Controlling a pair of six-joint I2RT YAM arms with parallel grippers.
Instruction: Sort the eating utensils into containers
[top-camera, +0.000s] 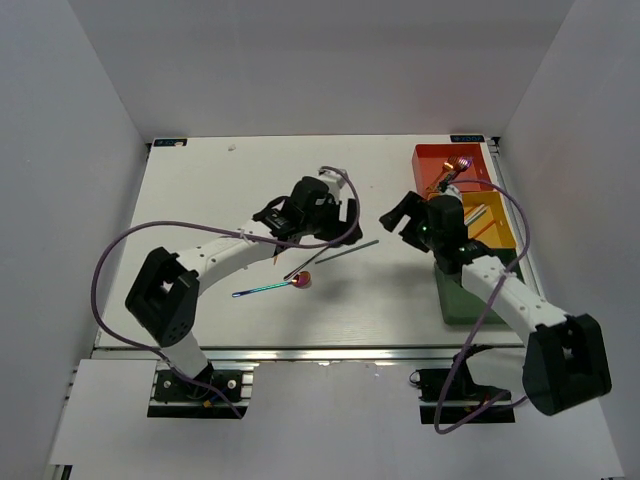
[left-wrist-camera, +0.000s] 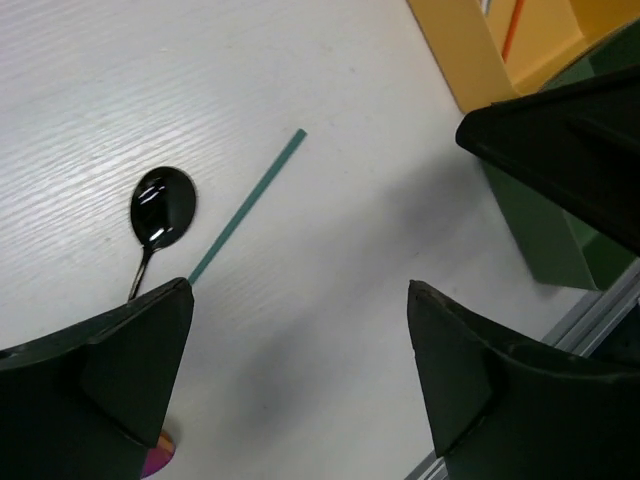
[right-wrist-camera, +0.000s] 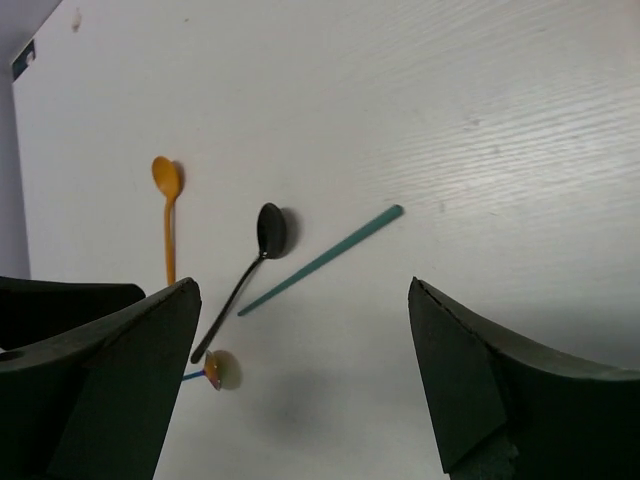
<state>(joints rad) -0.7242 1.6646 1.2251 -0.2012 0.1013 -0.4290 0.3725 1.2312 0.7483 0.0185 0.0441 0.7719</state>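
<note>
Here, glossy black oval-bowled spoon (left-wrist-camera: 163, 205)

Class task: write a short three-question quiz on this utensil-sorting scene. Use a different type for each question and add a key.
1. True or false: the left hand and right hand are both open and empty.
2. Which of these lies beside the black spoon on the table? A teal chopstick; B silver fork; C red knife.
3. Fill in: the tray nearest the table's far edge is coloured ____.
Key: 1 true; 2 A; 3 red-orange.
</note>
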